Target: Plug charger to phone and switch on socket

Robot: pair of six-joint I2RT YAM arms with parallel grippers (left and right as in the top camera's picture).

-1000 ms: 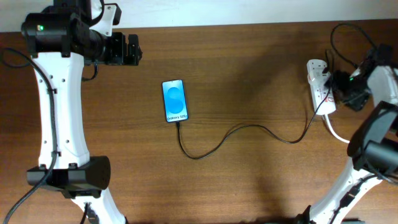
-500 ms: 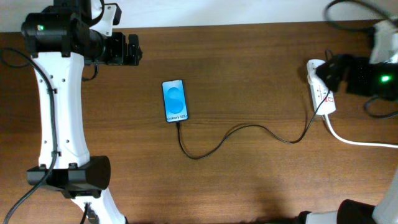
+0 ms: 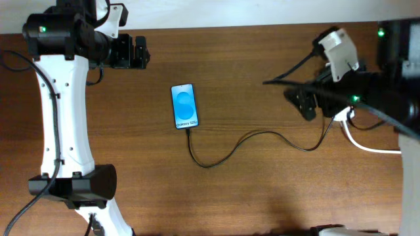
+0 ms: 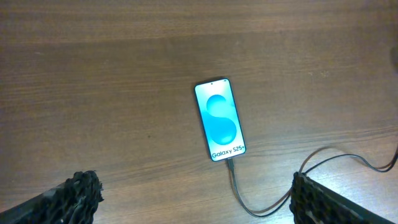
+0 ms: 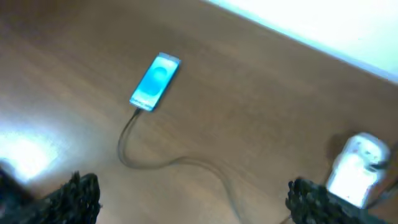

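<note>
The phone point(image 3: 184, 106) lies flat at the table's middle left, its blue screen lit. The charger point(image 3: 262, 134), a thin black cable, is plugged into the phone's bottom edge and loops right toward the socket point(image 3: 344, 115), which is mostly hidden under my right arm. My right gripper point(image 3: 304, 102) is open and empty above the table, just left of the socket. Its blurred wrist view shows the phone point(image 5: 155, 81), the cable point(image 5: 186, 163) and the socket point(image 5: 356, 169). My left gripper point(image 3: 136, 52) is open and empty at the back left; its view shows the phone point(image 4: 219, 119) and the cable point(image 4: 238, 190).
The socket's thick white lead point(image 3: 371, 147) runs off to the right edge. The robot's own black cables hang around the right arm point(image 3: 374, 92). The left arm's white column point(image 3: 59, 111) stands along the left side of the brown wooden table point(image 3: 262, 190).
My right arm has swung from the socket at the right edge up and leftward, and now covers most of the socket. The left arm, phone and cable have not moved.
</note>
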